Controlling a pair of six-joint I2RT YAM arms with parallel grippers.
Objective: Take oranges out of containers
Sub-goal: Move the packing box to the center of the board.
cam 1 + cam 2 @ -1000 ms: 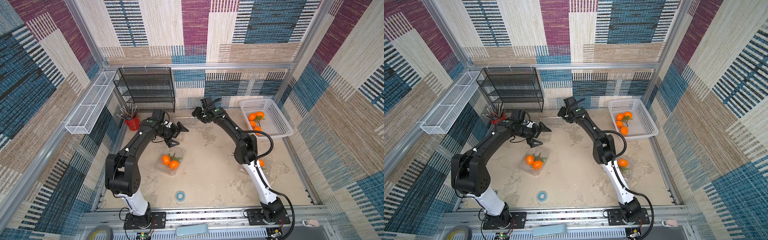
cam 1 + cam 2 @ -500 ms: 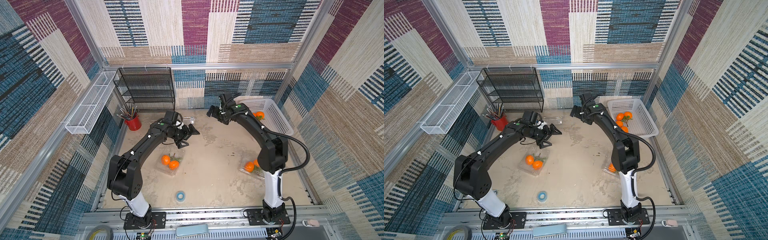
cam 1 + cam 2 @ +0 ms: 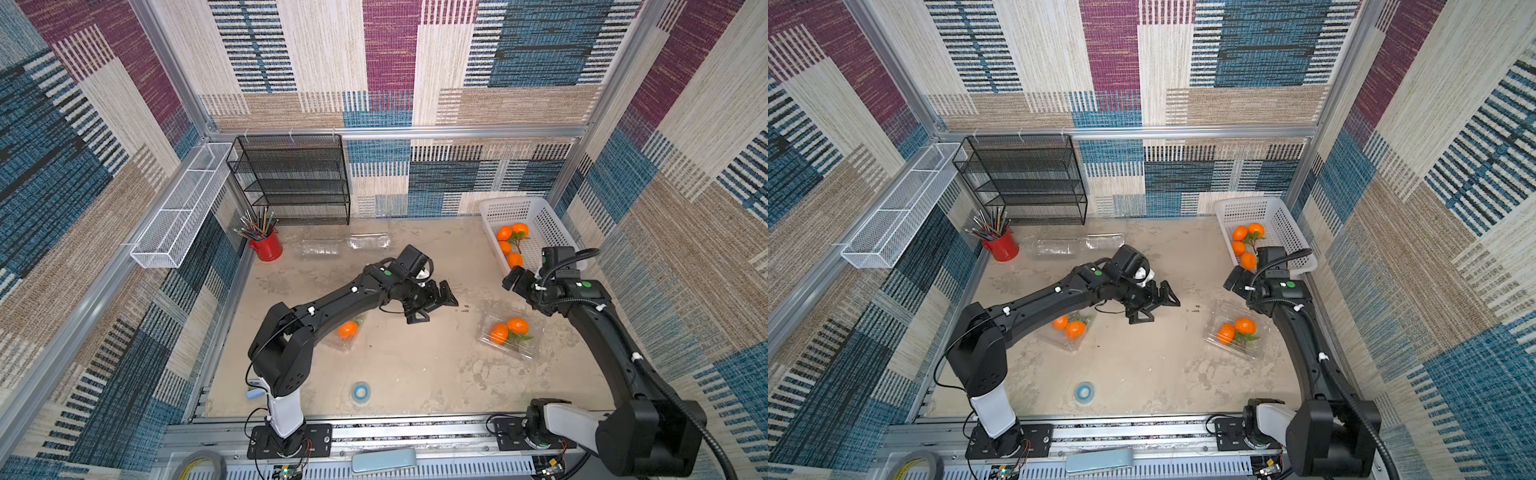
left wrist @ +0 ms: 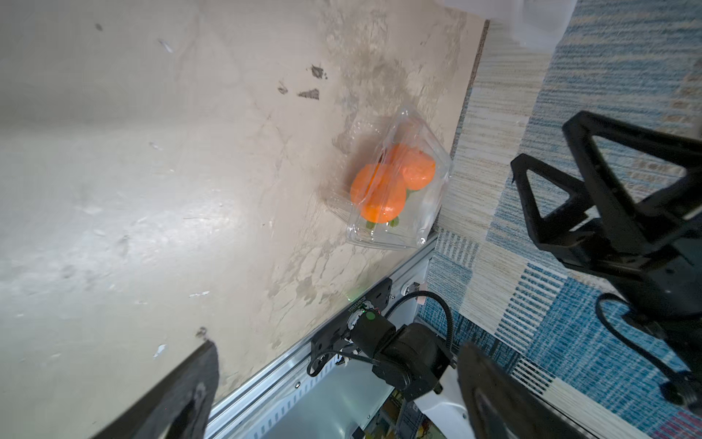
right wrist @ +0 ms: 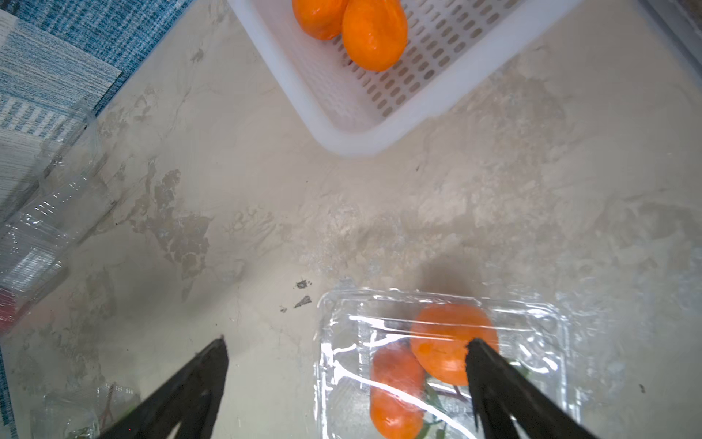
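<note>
Two oranges [image 3: 508, 330] lie in a shut clear container [image 3: 527, 348] at the right; it shows in the right wrist view [image 5: 539, 334] and the left wrist view [image 4: 414, 228]. My right gripper [image 3: 510, 279] hangs open just behind it, empty, one fingertip [image 5: 494, 376] over an orange [image 5: 444, 338]. A second container [image 3: 1059, 341] with oranges [image 3: 1070, 327] sits partly under my left arm. My left gripper [image 3: 433, 306] is open and empty over the middle of the table. Empty clear containers [image 3: 345, 248] lie at the back. Several oranges [image 3: 510, 243] rest in the white basket [image 3: 552, 232].
A red cup of brushes [image 3: 266, 247] and a black mesh shelf [image 3: 291, 178] stand at the back left. A white wire trough [image 3: 178, 208] hangs on the left wall. A blue tape roll [image 3: 360, 390] lies near the front edge.
My right gripper swung from the back middle to the right side, beside the basket, and opened wider. My left gripper moved right, from the left-hand container towards the table's middle.
</note>
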